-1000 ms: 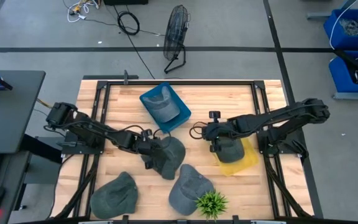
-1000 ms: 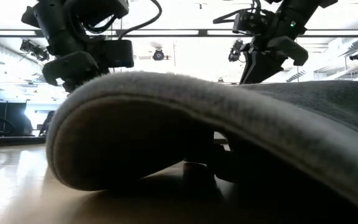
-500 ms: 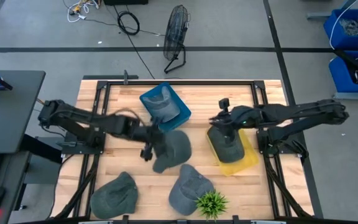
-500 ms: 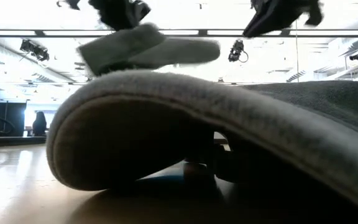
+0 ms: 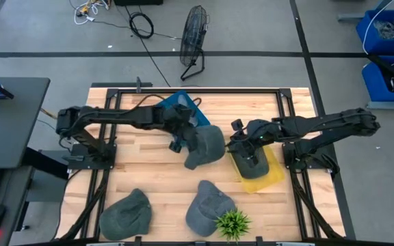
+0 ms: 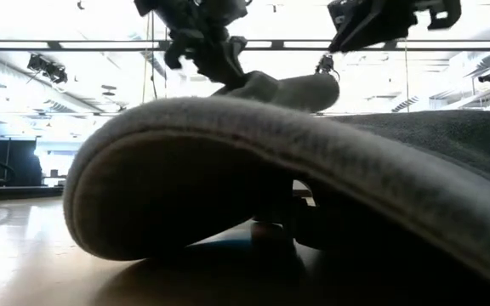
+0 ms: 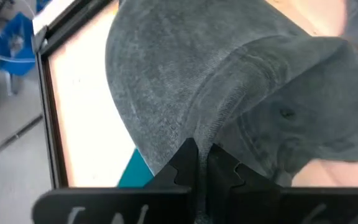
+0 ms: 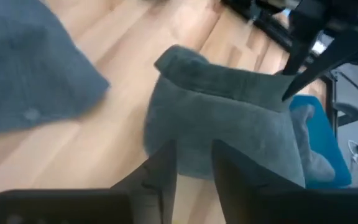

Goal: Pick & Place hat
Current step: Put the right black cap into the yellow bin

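Note:
My left gripper (image 5: 181,141) is shut on a grey hat (image 5: 205,145) and holds it in the air between the blue bin (image 5: 198,117) and the yellow bin (image 5: 272,174). The held hat (image 8: 222,124) also shows in the right wrist view. My right gripper (image 5: 241,146) is open and hovers over another grey hat (image 5: 250,164) that lies in the yellow bin. It touches nothing. In the low view the left gripper (image 6: 202,38) and right gripper (image 6: 385,17) hang at the top. My left gripper (image 7: 197,163) pinches the hat between its two fingers at a fold of cloth where the brim meets the crown (image 7: 194,134). The fingers come at it slanting down from the table's left. The hat is lifted clear and reaches out toward the right arm.
Two more grey hats lie near the table's near edge (image 5: 125,213) (image 5: 207,205), beside a small green plant (image 5: 232,222). One of them fills the low view's foreground (image 6: 253,178). The blue bin holds a grey hat (image 5: 176,113). Bare wood lies on the table's left half.
My left gripper has lifted the hat clear of the table's middle and carried it up, toward the far edge and to the right. It now stands near the blue bin and the right arm. My right gripper has risen off the hat in the yellow bin.

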Robot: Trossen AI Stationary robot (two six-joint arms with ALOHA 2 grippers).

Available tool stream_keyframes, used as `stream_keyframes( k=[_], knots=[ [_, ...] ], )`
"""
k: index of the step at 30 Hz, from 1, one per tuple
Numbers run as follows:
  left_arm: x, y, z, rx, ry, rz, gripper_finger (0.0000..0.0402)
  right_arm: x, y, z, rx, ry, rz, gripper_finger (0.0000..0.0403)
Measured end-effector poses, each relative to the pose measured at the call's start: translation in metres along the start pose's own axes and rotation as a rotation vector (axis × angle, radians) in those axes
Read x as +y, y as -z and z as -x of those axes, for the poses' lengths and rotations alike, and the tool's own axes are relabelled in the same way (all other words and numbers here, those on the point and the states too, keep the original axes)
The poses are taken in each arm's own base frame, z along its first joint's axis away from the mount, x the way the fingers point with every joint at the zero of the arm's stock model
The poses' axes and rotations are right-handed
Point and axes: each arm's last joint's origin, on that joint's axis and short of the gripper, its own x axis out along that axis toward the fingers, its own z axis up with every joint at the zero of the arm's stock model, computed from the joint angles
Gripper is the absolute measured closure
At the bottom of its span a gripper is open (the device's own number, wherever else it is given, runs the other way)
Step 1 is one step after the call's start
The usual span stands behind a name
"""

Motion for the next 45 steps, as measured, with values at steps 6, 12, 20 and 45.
stream_keyframes(
  k=[6,12,20,45],
  knots=[
    [-0.004,0.003,-0.015,0.028,0.028,-0.055,0.0386,-0.002,0.003,-0.020,0.100,0.085,0.041,0.0247],
    [-0.005,0.000,-0.010,0.012,0.021,-0.059,0.0386,-0.002,0.009,-0.024,0.208,0.129,0.096,0.0213],
    [-0.005,-0.003,-0.002,-0.073,0.102,-0.084,0.0386,0.000,0.009,-0.023,0.234,0.143,0.165,0.0223],
    [0.031,0.012,0.003,-0.289,0.186,0.188,0.0383,0.016,-0.023,-0.023,-0.019,0.126,0.289,0.0311]
  ],
)
